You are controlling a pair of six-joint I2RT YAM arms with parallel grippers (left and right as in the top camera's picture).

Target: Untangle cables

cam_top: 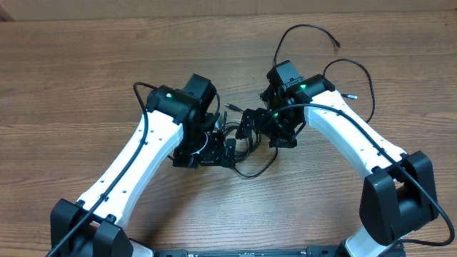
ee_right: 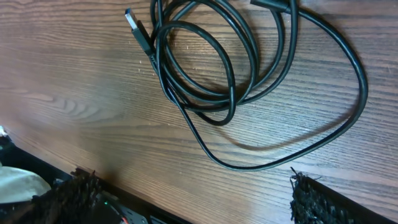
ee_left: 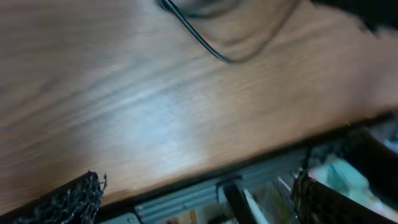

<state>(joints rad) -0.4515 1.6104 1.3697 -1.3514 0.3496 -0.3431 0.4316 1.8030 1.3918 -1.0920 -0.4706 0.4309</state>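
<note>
Overhead: the cables [cam_top: 238, 137] bunch at frame centre, left claw [cam_top: 225, 148] and right claw [cam_top: 253, 125] crowding in; they may collide. Left wrist: claw spread empty, one strand at top, easily missed. Right wrist: claw spread empty below coils; pinching several loops would tighten them

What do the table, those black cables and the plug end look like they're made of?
Table: wood or wood-look laminate, matte brown, visible grain.
Cables: probably rubbery plastic sheathing, black, smooth, slight sheen.
Plug: silvery metal tip, black molded body.
</note>
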